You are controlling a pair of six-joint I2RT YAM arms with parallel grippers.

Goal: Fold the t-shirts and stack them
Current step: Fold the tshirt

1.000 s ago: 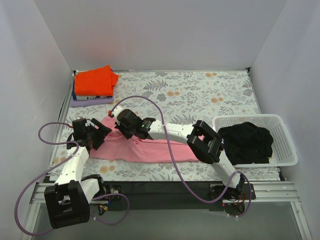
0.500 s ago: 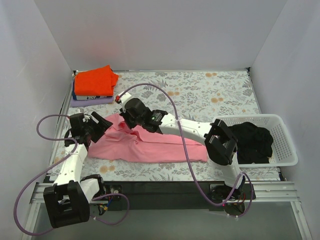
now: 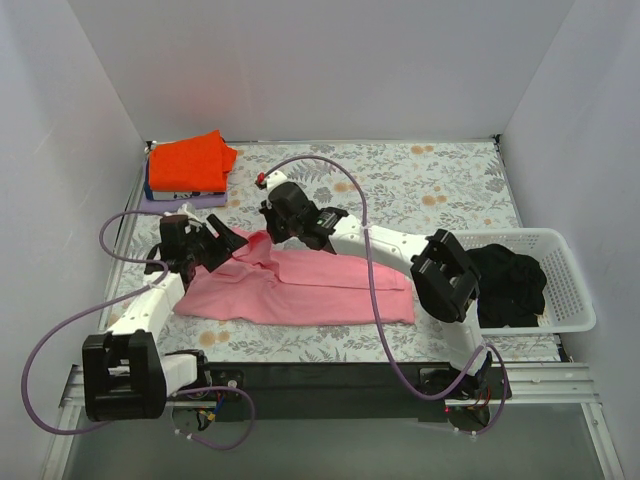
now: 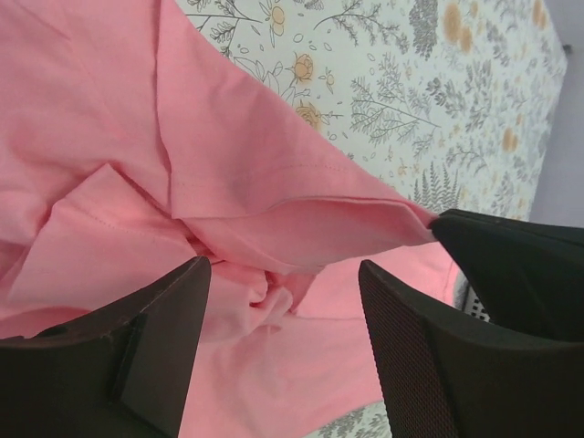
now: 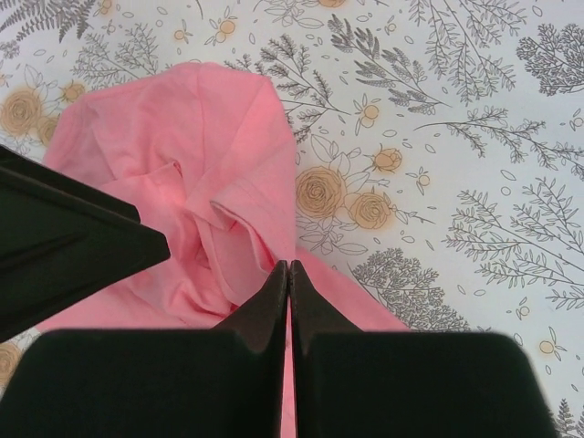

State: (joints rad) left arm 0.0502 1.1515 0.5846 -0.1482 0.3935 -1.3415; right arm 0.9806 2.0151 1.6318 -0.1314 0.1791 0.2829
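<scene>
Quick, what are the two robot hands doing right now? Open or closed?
The left gripper is open, jaws apart over the pink t-shirt.
The right gripper is shut, pinching a fold of the pink t-shirt.

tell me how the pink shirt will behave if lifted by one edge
Probably floppy: the pink t-shirt bunches in soft folds and peaks where the right gripper pinches it. Likely light; a push would probably wrinkle it, not slide it.

Free floral-print tabletop lies open to me across the far middle and right. My white right arm crosses diagonally over the light pink cloth t-shirt. A folded orange-red shirt blocks the far-left corner, and a white plastic mesh basket blocks the right edge.
</scene>
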